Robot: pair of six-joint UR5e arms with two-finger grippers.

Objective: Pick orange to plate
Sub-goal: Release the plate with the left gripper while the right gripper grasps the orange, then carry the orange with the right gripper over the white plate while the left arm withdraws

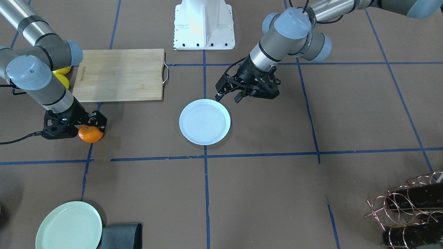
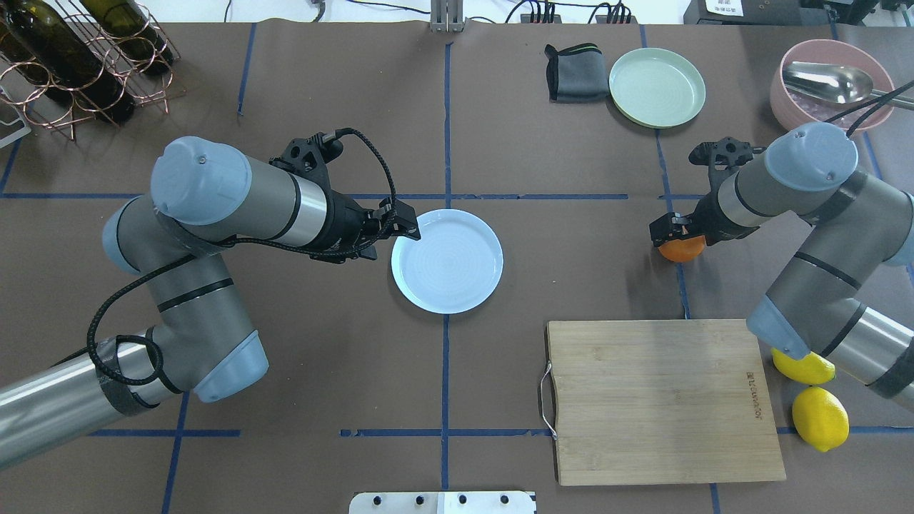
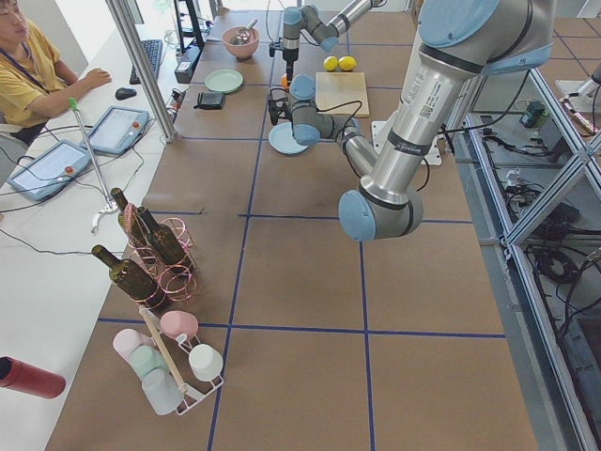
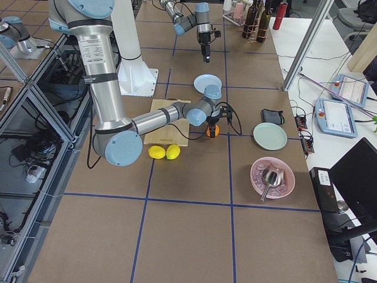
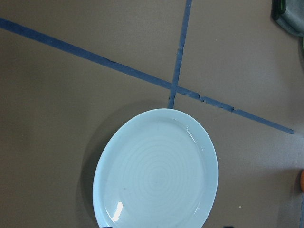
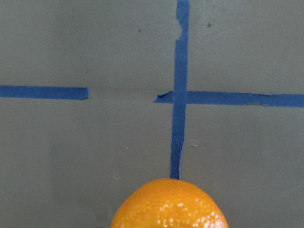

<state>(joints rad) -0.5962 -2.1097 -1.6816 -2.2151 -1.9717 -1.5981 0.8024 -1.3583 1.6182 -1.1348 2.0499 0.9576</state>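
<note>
— Brown tabletop [image 1: 263,193], and where on it is the orange [image 1: 90,135]?
— On a blue tape line, tucked right under the fingertips of the right gripper [image 1: 92,125]. Whether that gripper pinches it, I cannot tell.
— And the plate [image 1: 205,121]?
— Mid-tabletop, well apart from the orange. The left gripper [image 1: 228,97] hangs just beside its rim, fingers spread.
— Farther out?
— A pale green plate [image 2: 657,87] next to a folded grey cloth [image 2: 571,75], and a pink bowl [image 2: 785,114] with a metal ladle [image 2: 832,82] lying in it. Far left, a wire rack [image 2: 50,107] holds dark bottles [image 2: 68,64].
</note>
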